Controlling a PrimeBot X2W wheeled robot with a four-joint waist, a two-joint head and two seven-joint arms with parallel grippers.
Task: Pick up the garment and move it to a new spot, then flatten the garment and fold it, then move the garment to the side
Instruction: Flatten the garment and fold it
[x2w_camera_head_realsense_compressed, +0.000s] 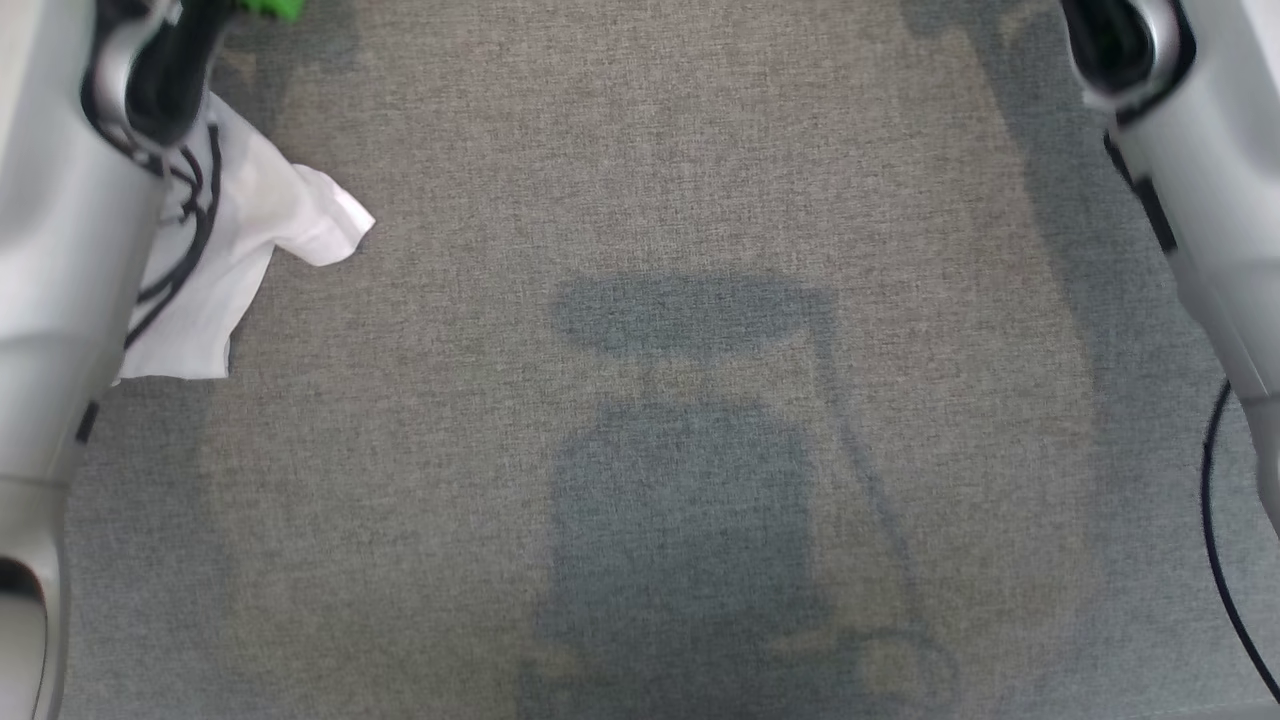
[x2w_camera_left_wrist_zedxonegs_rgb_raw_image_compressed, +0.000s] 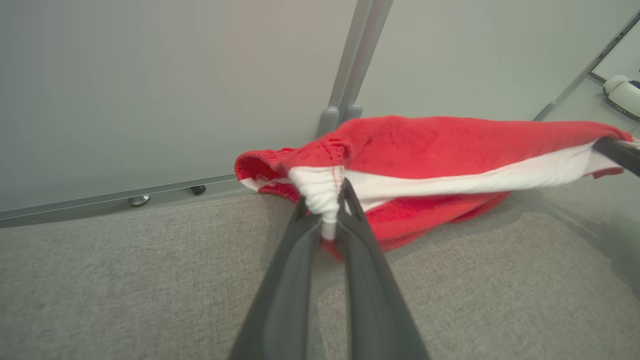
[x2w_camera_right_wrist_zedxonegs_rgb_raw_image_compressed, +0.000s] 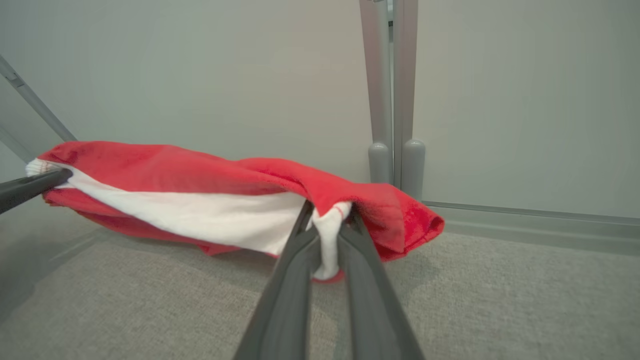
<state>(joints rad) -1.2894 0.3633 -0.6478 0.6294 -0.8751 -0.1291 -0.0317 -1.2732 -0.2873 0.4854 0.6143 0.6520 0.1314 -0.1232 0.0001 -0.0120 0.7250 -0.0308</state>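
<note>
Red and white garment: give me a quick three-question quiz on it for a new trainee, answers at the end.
1. True or false: no gripper is touching the red and white garment.
2. What is the left gripper pinching? A: the garment's white band. B: a black cable. C: nothing.
3. In the head view, what lies beside the left forearm?

Key
1. False. The left gripper and the right gripper each clamp one end, and the garment spans between them.
2. A.
3. A white cloth with black lines.
</note>
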